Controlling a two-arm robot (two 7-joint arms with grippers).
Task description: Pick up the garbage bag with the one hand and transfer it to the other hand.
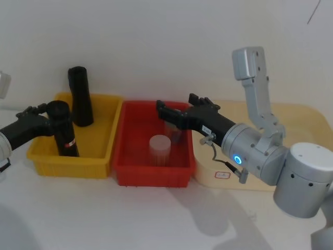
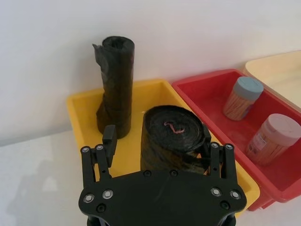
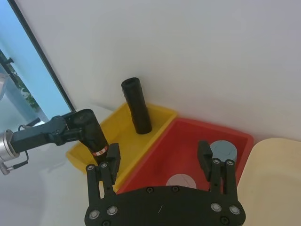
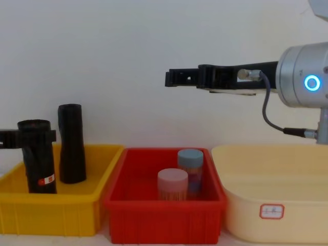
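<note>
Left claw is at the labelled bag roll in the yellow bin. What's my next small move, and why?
Probably close the left claw on the garbage bag. Its fingers straddle the roll's top, yet one finger shows a gap beside it, so nothing is gripped. The roll stands upright in the yellow bin; the right claw hangs open over the red bin, ready for handover.

In the leftmost bin, garbage bag before second roll

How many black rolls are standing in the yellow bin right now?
2. The labelled garbage bag stands near the yellow bin's front left, the left end effector open around its top; the plain roll stands behind it. The right end effector hovers above the red bin. None seem hidden.
</note>
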